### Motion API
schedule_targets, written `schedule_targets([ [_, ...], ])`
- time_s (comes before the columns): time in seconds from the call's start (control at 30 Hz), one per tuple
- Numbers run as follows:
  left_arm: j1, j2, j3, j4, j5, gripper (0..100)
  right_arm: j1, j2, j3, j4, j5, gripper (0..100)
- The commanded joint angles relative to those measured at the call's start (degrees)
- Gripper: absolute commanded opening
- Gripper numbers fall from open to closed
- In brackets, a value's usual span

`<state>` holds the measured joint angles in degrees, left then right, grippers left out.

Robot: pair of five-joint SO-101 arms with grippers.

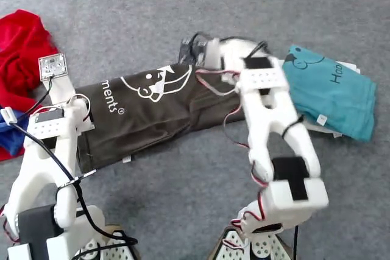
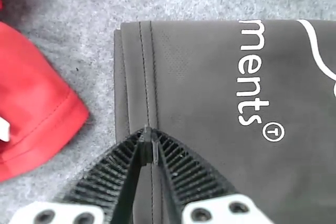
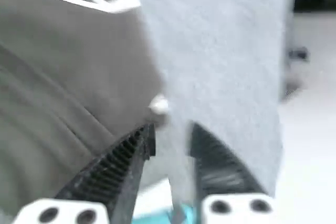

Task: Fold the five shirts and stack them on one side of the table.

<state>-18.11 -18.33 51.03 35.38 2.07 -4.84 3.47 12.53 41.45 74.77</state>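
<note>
Two arms on one dark shirt [image 1: 152, 105]

It lies lengthwise across the grey table [image 1: 183, 199]. At one end the left gripper [image 2: 149, 142] is just over its hem, jaws closed. At the other, the right gripper [image 3: 170, 135] is narrowly parted. A red shirt [image 1: 21, 47] is heaped alongside and a teal shirt [image 1: 332, 92] lies folded opposite.

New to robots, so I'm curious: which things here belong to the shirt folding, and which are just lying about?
Part of the job: dark shirt, lying flat under the closed left gripper; red shirt; blue shirt; folded teal shirt; white shirt under the teal shirt; open right gripper.
Just there: grey table cover.
</note>
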Motion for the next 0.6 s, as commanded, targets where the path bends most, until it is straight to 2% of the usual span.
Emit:
schedule_targets([
  [0.0,0.7,-0.3,-0.3,-0.7,-0.5,3,0.4,-9.4,-4.1,15.9,-3.5,3.4],
  [0.1,0.7,-0.3,-0.3,-0.6,-0.5,3,-0.7,-13.2,-3.6,25.4,-6.0,1.9],
  [0.17,0.6,-0.3,-0.3,-0.6,-0.5,3,-1.0,-13.8,-2.4,26.3,-10.5,1.7],
  [0.3,0.5,-0.3,-0.3,-0.3,-0.1,3,0.2,-9.5,-1.5,20.9,-24.4,1.9],
  [0.5,0.3,-0.9,-0.3,0.5,1.9,3,0.4,1.9,-2.1,7.0,-50.1,1.7],
  [0.57,0.9,-1.8,-4.6,7.2,1.8,3,1.1,3.6,-2.1,2.0,-54.4,1.7],
])
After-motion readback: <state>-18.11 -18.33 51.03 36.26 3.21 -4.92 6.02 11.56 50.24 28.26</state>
